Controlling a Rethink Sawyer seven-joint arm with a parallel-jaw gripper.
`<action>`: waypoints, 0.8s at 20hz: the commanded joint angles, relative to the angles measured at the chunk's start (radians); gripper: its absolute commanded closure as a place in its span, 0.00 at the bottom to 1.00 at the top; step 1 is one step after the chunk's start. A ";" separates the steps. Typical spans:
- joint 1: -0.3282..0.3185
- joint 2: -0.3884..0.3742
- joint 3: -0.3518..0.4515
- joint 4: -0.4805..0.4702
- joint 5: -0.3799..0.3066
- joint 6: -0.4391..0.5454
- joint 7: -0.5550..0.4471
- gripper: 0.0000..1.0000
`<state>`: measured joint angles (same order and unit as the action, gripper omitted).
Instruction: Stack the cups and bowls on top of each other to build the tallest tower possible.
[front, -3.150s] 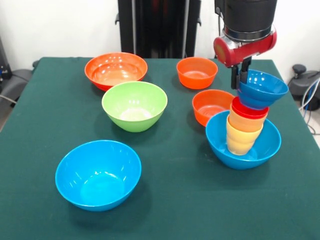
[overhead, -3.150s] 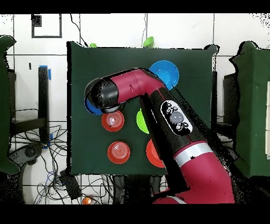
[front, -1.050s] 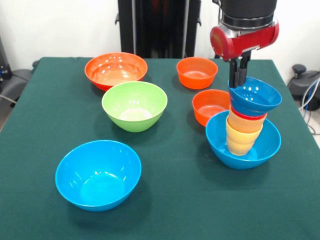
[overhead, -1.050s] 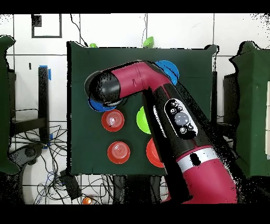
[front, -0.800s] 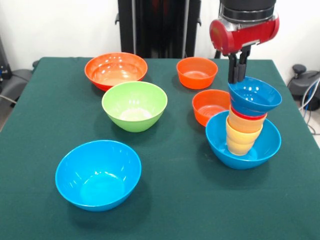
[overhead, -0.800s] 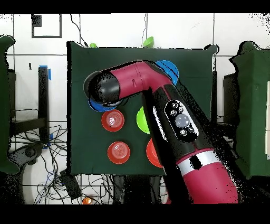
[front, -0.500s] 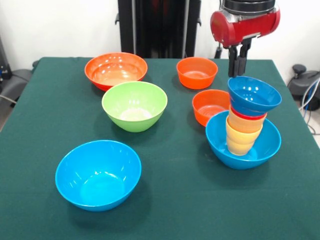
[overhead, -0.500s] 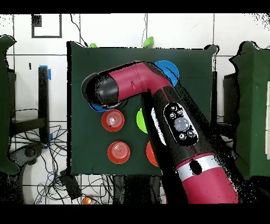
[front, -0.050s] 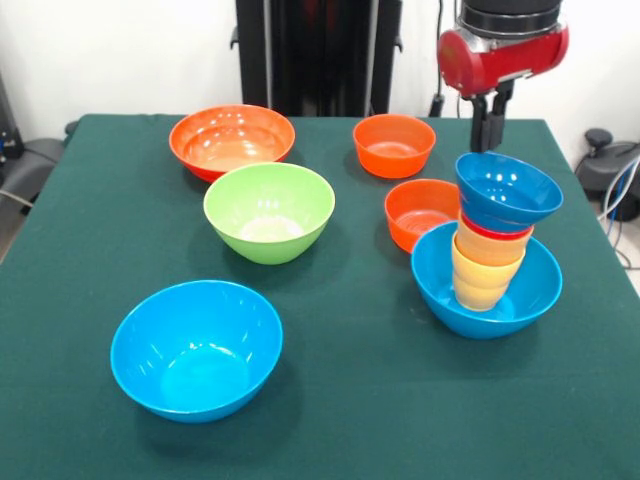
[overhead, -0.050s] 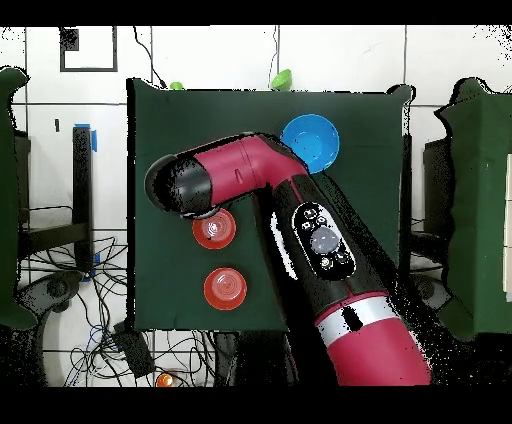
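The tower stands at the right in the front view. Its base is a large light-blue bowl (front, -0.050s: 432, 282). In it sit nested yellow and orange cups (front, -0.050s: 482, 272), then a red cup (front, -0.050s: 497, 227) of which only the rim shows. A small dark-blue bowl (front, -0.050s: 508, 188) rests on top. My gripper (front, -0.050s: 488, 146) hangs just above that bowl's far rim, closed and holding nothing. In the overhead view the arm (overhead, -0.050s: 215, 180) hides the tower and the gripper.
Loose on the green cloth are a large green bowl (front, -0.050s: 269, 211), a large orange bowl (front, -0.050s: 232, 138), two small orange bowls (front, -0.050s: 394, 144) (front, -0.050s: 422, 209) and a second large light-blue bowl (front, -0.050s: 196, 348). The overhead view shows the light-blue bowl (overhead, -0.050s: 310, 140) and two small orange bowls (overhead, -0.050s: 214, 228) (overhead, -0.050s: 225, 288).
My gripper has let go of the small dark-blue bowl, which now sits level on the cups. It has risen and drawn back a little from the bowl's rim.
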<state>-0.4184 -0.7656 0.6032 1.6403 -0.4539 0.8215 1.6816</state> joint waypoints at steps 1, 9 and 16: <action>0.048 0.045 -0.084 0.088 0.018 -0.099 0.216 1.00; 0.062 0.037 -0.118 0.118 0.030 -0.140 0.208 1.00; 0.067 0.074 -0.147 0.005 -0.058 -0.095 0.092 1.00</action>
<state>-0.3668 -0.7599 0.5329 1.6941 -0.4360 0.7174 1.7358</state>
